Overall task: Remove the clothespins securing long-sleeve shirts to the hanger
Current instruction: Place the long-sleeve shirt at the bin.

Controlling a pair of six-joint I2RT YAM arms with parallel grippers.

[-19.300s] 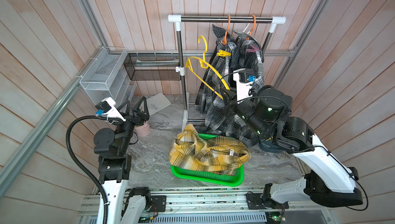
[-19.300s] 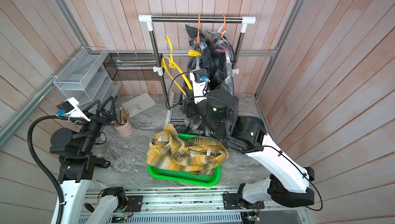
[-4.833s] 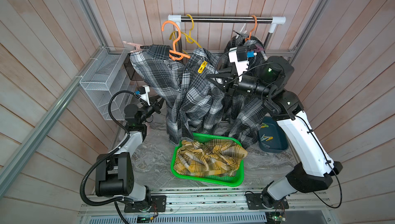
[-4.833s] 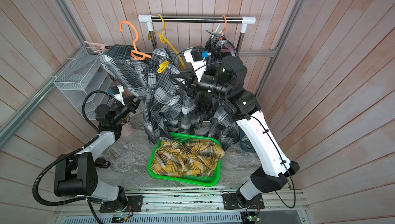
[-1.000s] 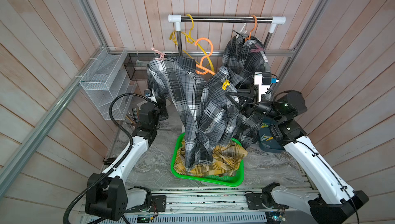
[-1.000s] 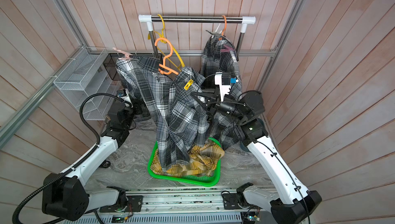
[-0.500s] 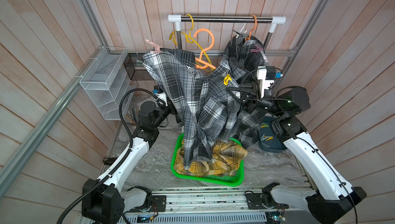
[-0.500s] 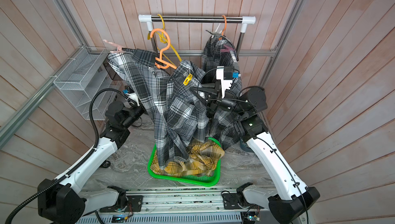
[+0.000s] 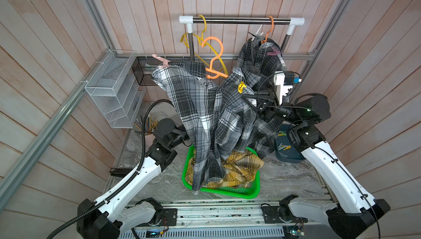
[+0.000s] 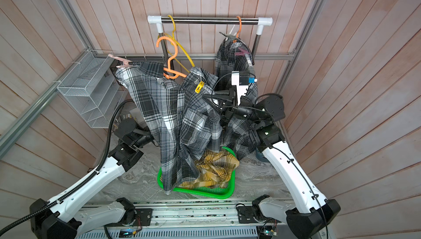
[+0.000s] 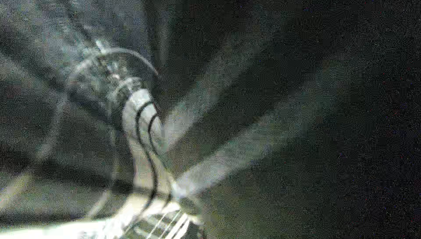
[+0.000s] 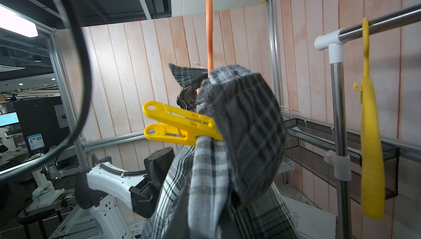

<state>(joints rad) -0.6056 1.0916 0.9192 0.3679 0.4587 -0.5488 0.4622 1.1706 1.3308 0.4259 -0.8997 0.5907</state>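
Both top views show a grey-black-white checked shirt (image 9: 205, 112) draped on an orange plastic hanger (image 9: 214, 62) that sits clear of the steel clothes rail (image 9: 241, 19), held up between the two arms above a green plastic basket (image 9: 232, 195). A yellow plastic clothespin (image 12: 180, 124) bites the shirt's shoulder beside the right gripper (image 9: 243, 95), whose black jaws are drawn nearly together on the cloth just below the peg. A pale pink clothespin (image 9: 160, 62) clamps the opposite shoulder. The white left arm (image 9: 145, 171) reaches in behind the hanging cloth, and the left gripper is buried there, closed tight. The left wrist view is dark and blurred, so whether it pinches anything cannot be told. A second checked shirt (image 9: 257, 64) hangs from the rail on a second orange hanger (image 9: 270, 28), with a mauve clothespin (image 9: 274, 52) on its shoulder. A yellow-and-white plaid shirt (image 9: 241, 165) lies crumpled in the basket, and a yellow plastic hanger (image 12: 370, 135) hangs on the rail.
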